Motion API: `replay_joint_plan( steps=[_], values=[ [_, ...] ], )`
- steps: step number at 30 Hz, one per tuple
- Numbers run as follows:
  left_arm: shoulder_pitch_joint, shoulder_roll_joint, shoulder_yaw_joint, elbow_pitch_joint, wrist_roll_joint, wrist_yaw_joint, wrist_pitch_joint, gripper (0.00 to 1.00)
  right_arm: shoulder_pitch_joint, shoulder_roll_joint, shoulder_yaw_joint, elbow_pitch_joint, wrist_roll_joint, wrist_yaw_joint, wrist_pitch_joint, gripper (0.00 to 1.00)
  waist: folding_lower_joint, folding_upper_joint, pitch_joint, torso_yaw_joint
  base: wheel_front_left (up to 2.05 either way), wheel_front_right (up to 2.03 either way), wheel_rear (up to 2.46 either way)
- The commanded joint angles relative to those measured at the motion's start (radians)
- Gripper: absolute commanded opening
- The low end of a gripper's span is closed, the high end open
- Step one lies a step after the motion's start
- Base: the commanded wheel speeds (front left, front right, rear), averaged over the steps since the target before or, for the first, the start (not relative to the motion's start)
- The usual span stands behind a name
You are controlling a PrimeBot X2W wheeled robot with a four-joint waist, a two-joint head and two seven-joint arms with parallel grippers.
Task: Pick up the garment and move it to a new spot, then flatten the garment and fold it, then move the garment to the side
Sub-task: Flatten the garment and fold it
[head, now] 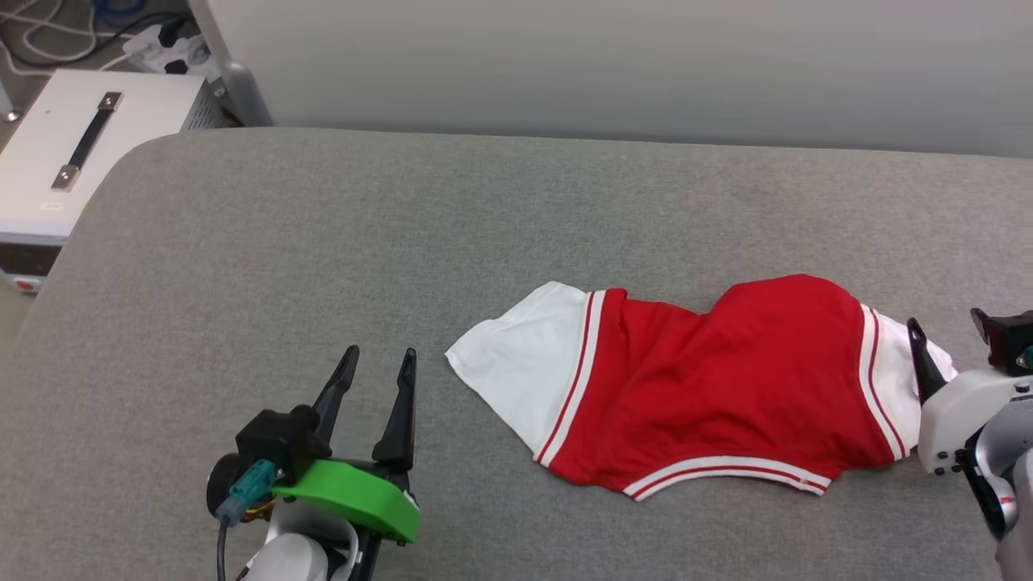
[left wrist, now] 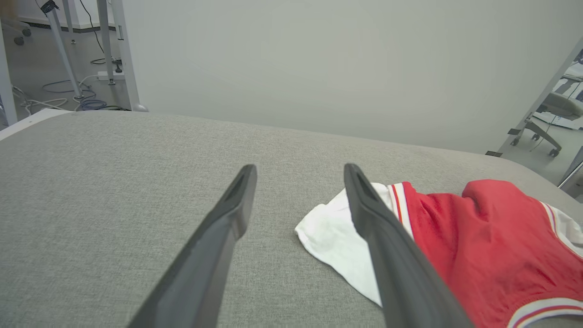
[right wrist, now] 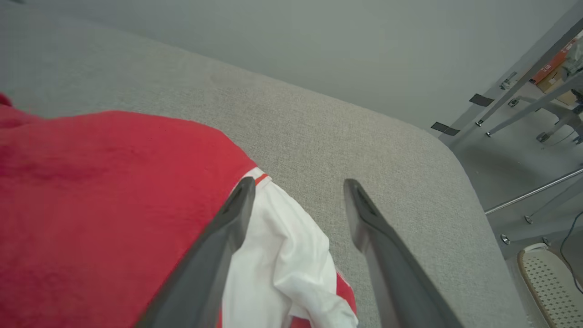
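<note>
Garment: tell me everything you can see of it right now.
The garment is a red, soft knit-looking shirt with white sleeves and red-white striped trim. It lies rumpled and bunched, stretched left to right on the grey padded surface, one hump near its right end. The right gripper, fingers open, stands over its right sleeve; contact is unclear. The left gripper, open, sits apart from the left sleeve.

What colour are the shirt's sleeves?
White; red-and-white stripes border them on the garment. The head view shows it best.
</note>
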Motion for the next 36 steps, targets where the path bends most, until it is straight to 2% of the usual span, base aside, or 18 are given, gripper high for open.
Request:
replay_joint_plan(
  steps=[1,10,14,22,25,28,33,36],
  values=[
    [0.013,0.002,0.000,-0.002,-0.008,-0.006,-0.006,1.00,0.025,0.021,-0.008,-0.028,0.019,-0.001,-0.020,1.00,0.0000,0.0000,-0.032,-0.035,0.00,0.00,0.00],
    [0.036,-0.007,-0.029,0.005,-0.037,-0.006,-0.006,1.00,0.196,0.176,-0.078,-0.223,0.091,-0.001,-0.130,1.00,0.0000,0.0000,-0.038,-0.081,0.00,0.00,0.00],
    [0.032,-0.002,-0.037,0.021,-0.041,-0.006,-0.006,1.00,0.243,0.238,-0.092,-0.280,0.092,-0.001,-0.139,1.00,0.0000,0.0000,-0.028,-0.102,0.00,0.00,0.00],
    [-0.032,0.024,-0.052,0.071,-0.043,-0.006,0.015,1.00,0.266,0.266,-0.095,-0.343,0.080,-0.001,-0.116,1.00,0.0000,0.0000,0.008,-0.139,0.00,0.00,0.00],
    [-0.079,0.029,-0.051,0.082,-0.055,0.011,0.112,1.00,0.270,0.271,-0.104,-0.359,0.073,-0.001,-0.108,1.00,0.0000,0.0000,0.029,-0.145,0.00,0.00,0.00],
    [-0.129,0.041,-0.056,0.096,-0.061,0.039,0.255,1.00,0.272,0.275,-0.102,-0.367,0.069,-0.001,-0.102,1.00,0.0000,0.0000,0.056,-0.153,0.00,0.00,0.00],
    [-0.203,0.087,-0.062,0.166,-0.019,0.121,0.468,1.00,0.263,0.282,-0.083,-0.367,0.061,-0.001,-0.096,1.00,0.0000,0.0000,0.098,-0.175,0.00,0.00,0.00],
    [-0.238,0.106,-0.063,0.197,0.002,0.156,0.535,1.00,0.256,0.285,-0.080,-0.364,0.059,-0.001,-0.097,1.00,0.0000,0.0000,0.118,-0.187,0.00,0.00,0.00]
  ],
)
